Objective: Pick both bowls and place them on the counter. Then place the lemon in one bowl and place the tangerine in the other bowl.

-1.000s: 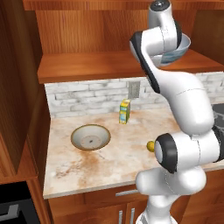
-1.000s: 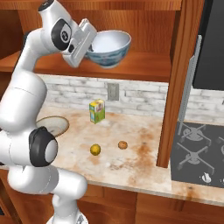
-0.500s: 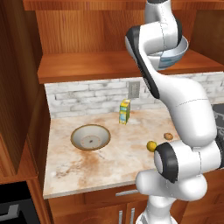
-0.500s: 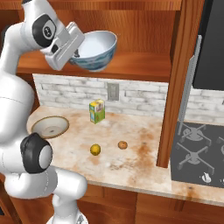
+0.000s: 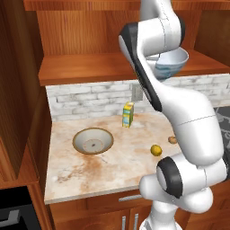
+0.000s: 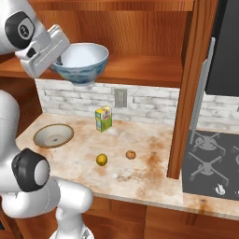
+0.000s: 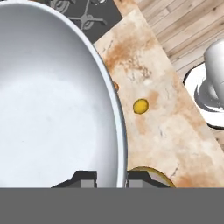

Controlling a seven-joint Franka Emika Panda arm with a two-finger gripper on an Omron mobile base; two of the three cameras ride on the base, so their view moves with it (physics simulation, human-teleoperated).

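**Q:** Jaws (image 7: 110, 178) — how are they set, and on what?

**A:** They are clenched on the rim of the deep white bowl with the blue pattern outside (image 6: 81, 61), one tip inside the wall and one outside, as is seen at the bottom of the hand view. The bowl is held roughly upright in the air, at the upper left of the right base view, level with the wooden shelf (image 6: 140, 70).

**Q:** Why is it held so high?

**A:** It is judged that it is being carried from the shelf toward the beige marbled stone surface (image 6: 140, 154), where it has yet to be set down.

**Q:** And the other things?

**A:** The shallow tan-rimmed bowl (image 5: 93, 141) is already placed at the left of the surface. The round bright-yellow lemon (image 6: 101, 160) and the small dull-orange tangerine (image 6: 131, 154) lie near each other at mid-frame, apart from both bowls. An upright yellow-green carton (image 6: 103, 118) stands near the wall.
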